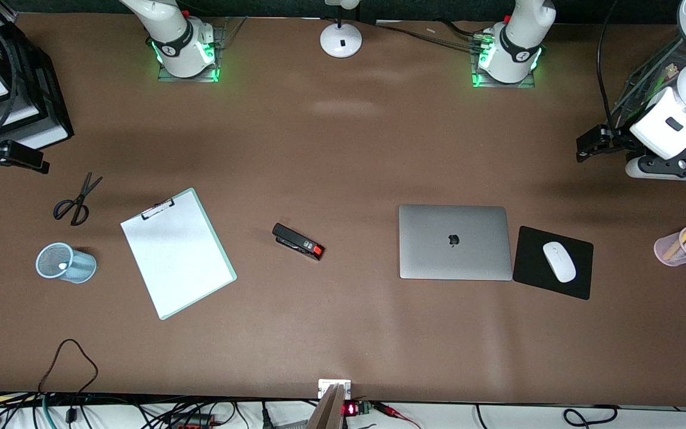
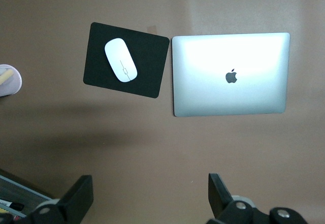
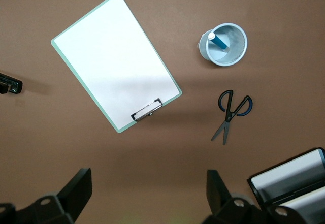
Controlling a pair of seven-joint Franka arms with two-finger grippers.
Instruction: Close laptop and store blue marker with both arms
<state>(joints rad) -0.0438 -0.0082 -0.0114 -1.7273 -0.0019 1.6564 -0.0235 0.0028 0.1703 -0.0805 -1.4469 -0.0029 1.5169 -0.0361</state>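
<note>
The laptop [image 1: 454, 241] lies shut on the brown table, lid up with its dark apple logo; it also shows in the left wrist view [image 2: 231, 74]. The blue marker [image 3: 219, 41] stands in a pale blue mesh cup [image 1: 66, 263] toward the right arm's end. My left gripper [image 1: 590, 145] hangs open and empty at the left arm's end; in its wrist view [image 2: 150, 183] it is over bare table. My right gripper [image 1: 9, 156] is open and empty at the right arm's end, over bare table in its wrist view [image 3: 147, 181].
A white mouse [image 1: 558, 261] sits on a black pad [image 1: 527, 268] beside the laptop. A pink pen cup [image 1: 682, 245] lies at the left arm's end. A black stapler [image 1: 297, 241], a white clipboard [image 1: 177, 252] and scissors [image 1: 77, 200] lie on the table.
</note>
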